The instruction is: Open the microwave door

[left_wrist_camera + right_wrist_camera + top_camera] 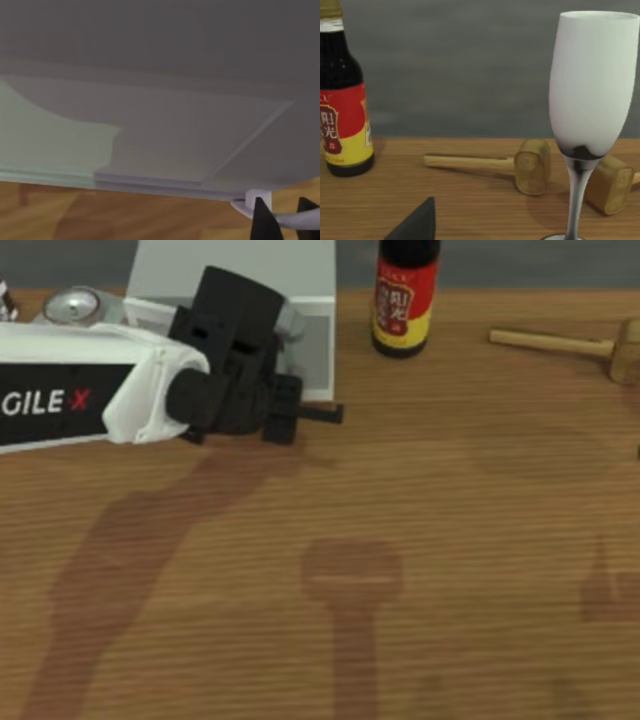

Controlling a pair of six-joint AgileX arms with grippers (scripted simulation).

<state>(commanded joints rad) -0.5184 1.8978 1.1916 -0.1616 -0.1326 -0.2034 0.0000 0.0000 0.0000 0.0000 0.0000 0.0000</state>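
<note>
now left gripper [282,215] jaws at microwave door [165,135]

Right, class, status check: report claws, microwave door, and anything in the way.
Left claw at the microwave door, by its handle edge. Right claw not in top view. Door looks shut or barely ajar. Sauce bottle stands to its right, apart.

Left arm [70,390] reaches in from the top view's left edge, lying nearly level across the far part of the table, white casing leading into a black wrist. Left gripper [320,413] sits at the end of that wrist, pointing toward the top view's right, and in the left wrist view two dark fingertips [262,222] show with a gap between them. Right arm is out of the top view; a dark finger [417,222] pokes into its wrist view
</note>
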